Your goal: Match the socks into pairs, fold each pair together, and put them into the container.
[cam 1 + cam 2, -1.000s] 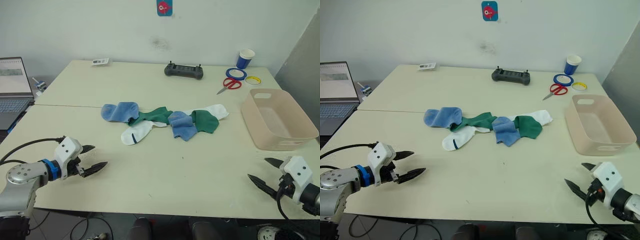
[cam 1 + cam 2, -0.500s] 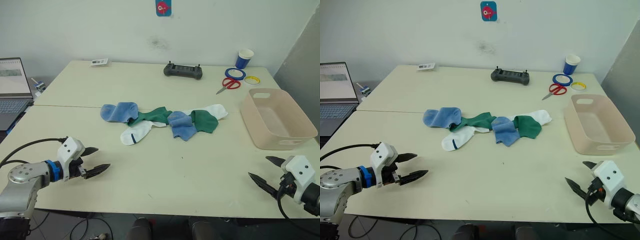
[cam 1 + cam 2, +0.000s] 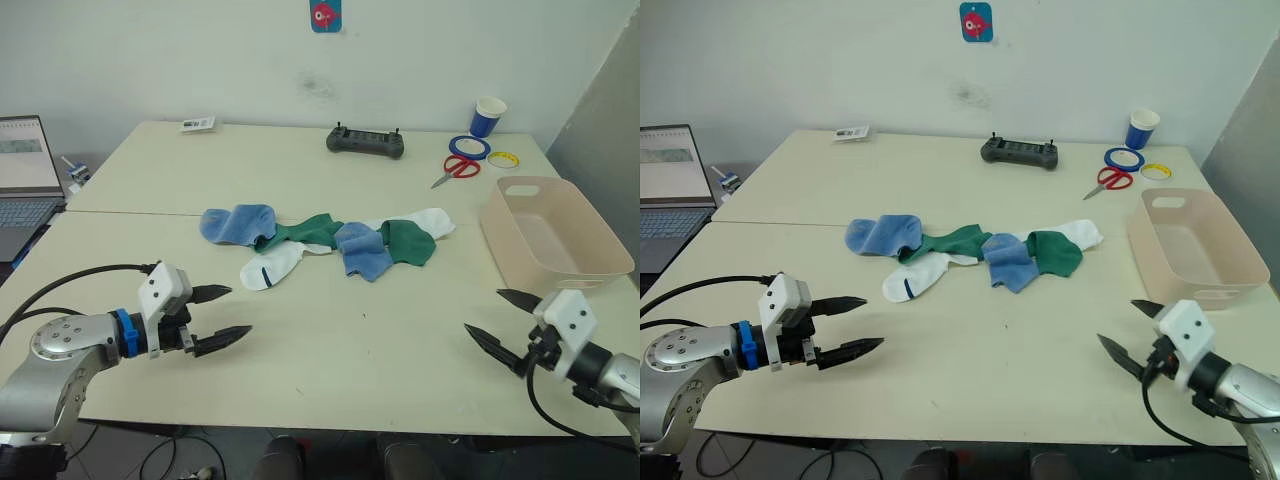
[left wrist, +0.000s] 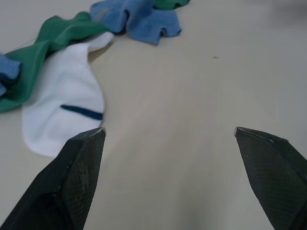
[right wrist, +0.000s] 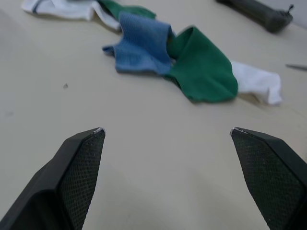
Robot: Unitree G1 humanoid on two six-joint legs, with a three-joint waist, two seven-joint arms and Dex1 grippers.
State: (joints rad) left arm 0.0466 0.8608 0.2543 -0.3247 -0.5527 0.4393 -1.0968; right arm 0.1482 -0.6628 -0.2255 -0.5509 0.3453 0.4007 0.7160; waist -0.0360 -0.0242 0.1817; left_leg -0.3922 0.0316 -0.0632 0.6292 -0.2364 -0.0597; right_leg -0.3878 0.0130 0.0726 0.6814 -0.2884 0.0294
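Observation:
The socks lie in a loose row mid-table: a light blue sock (image 3: 238,222), a dark green one (image 3: 305,232), a white one with a dark mark (image 3: 272,265), another light blue (image 3: 362,250), another green (image 3: 410,242) and a white one (image 3: 430,221). The beige container (image 3: 560,285) stands at the right, with nothing in it. My left gripper (image 3: 240,310) is open well above the table, in front and to the left of the white marked sock (image 4: 62,100). My right gripper (image 3: 482,310) is open, in front and to the right of the pile, near the container's front corner.
Along the back edge sit a black controller (image 3: 366,142), red scissors (image 3: 458,168), a blue tape roll (image 3: 471,147), a yellow ring (image 3: 506,159) and a blue paper cup (image 3: 489,116). A laptop (image 3: 22,175) stands off the left side, a small card (image 3: 199,124) at the back left.
Both grippers have moved inward and forward toward the sock pile, the left one to the right and the right one to the left. The socks have not moved.

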